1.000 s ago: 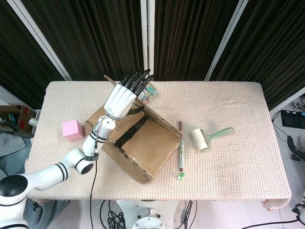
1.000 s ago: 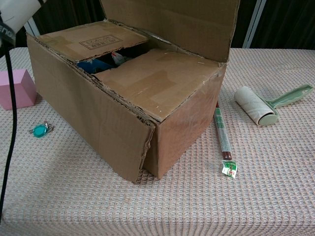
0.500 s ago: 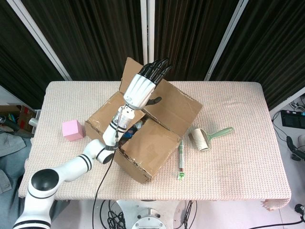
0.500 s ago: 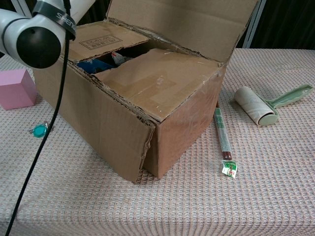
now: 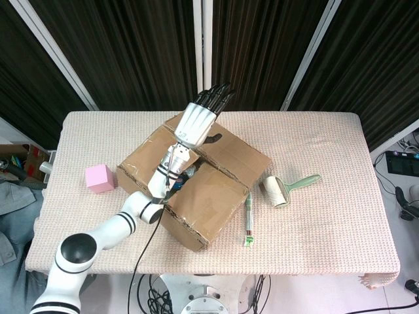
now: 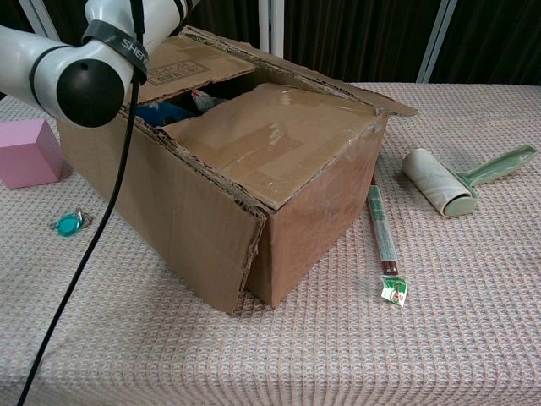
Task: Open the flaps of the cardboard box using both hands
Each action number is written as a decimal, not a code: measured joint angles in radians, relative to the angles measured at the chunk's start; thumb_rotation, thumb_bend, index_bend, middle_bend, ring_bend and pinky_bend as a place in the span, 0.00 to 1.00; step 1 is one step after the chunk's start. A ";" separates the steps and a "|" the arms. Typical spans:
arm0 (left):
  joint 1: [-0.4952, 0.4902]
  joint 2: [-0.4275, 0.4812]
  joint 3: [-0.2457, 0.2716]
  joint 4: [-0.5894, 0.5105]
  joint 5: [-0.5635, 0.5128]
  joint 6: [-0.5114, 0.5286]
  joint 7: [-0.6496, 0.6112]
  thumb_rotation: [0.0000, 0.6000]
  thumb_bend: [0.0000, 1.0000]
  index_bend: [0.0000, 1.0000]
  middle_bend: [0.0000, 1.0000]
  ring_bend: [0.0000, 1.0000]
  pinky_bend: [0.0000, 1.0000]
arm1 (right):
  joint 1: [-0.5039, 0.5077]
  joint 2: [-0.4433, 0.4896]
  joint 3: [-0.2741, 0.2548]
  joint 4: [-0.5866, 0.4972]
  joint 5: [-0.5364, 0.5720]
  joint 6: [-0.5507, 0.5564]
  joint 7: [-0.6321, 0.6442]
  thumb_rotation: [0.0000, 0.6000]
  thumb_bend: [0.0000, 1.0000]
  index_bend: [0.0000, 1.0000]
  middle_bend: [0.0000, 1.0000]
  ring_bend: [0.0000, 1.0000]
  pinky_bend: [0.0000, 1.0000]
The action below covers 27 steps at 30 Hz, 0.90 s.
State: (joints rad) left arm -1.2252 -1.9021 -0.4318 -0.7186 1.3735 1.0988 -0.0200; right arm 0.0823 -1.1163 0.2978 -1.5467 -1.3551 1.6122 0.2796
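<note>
The box (image 5: 196, 186) sits left of centre on the table (image 5: 327, 222), turned at an angle to the table's edges. In the head view the left hand (image 5: 196, 124) is raised over the box's far side, its fingers (image 5: 216, 97) stretched out straight and slightly spread, pointing away from the robot, the thumb (image 5: 213, 139) out to the side. The hand holds nothing; whether its palm touches the cardboard beneath cannot be told. The far flap (image 5: 232, 154) lies folded outward, sloping down toward the back right of the box. In the chest view its edge (image 6: 372, 93) juts past the box's far corner. The two inner flaps are down: the near one (image 6: 270, 139), with clear tape across it, covers the right half of the opening, and the left one (image 6: 199, 63), with a printed label, covers the far left. Between them a dark gap shows blue and light-coloured contents (image 6: 182, 106). The left arm (image 6: 76, 72) crosses the upper left of the chest view, a black cable (image 6: 84, 254) hanging from it in front of the box.

The right hand shows in neither view.

A pink cube (image 5: 99, 178) rests left of the box, and a teal tag (image 6: 68, 222) lies in front of it. Right of the box lies a long thin packet (image 5: 249, 212), and further right a lint roller (image 5: 285, 188) with a green handle
</note>
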 measured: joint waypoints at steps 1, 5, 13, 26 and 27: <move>0.012 0.020 0.004 -0.042 -0.009 -0.011 0.022 1.00 0.00 0.02 0.00 0.08 0.21 | 0.004 -0.005 -0.001 0.003 0.000 -0.005 0.000 1.00 0.18 0.00 0.00 0.00 0.00; 0.072 0.133 0.021 -0.300 -0.094 -0.067 0.178 1.00 0.00 0.02 0.00 0.08 0.21 | 0.019 -0.025 -0.004 0.016 -0.002 -0.023 0.004 1.00 0.18 0.00 0.00 0.00 0.00; 0.169 0.323 0.075 -0.800 -0.435 -0.108 0.576 1.00 0.00 0.02 0.00 0.08 0.21 | 0.039 -0.038 -0.010 0.031 -0.017 -0.046 0.016 1.00 0.18 0.00 0.00 0.00 0.00; 0.238 0.346 0.193 -0.923 -0.617 0.078 0.818 1.00 0.00 0.02 0.00 0.08 0.21 | 0.017 -0.023 -0.018 0.027 -0.012 -0.029 0.024 1.00 0.18 0.00 0.00 0.00 0.00; 0.241 0.343 0.197 -0.920 -0.607 0.094 0.824 1.00 0.00 0.02 0.00 0.08 0.21 | 0.017 -0.024 -0.019 0.026 -0.013 -0.029 0.022 1.00 0.18 0.00 0.00 0.00 0.00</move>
State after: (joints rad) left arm -0.9842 -1.5591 -0.2349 -1.6383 0.7667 1.1929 0.8040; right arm 0.0996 -1.1406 0.2787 -1.5208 -1.3678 1.5830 0.3015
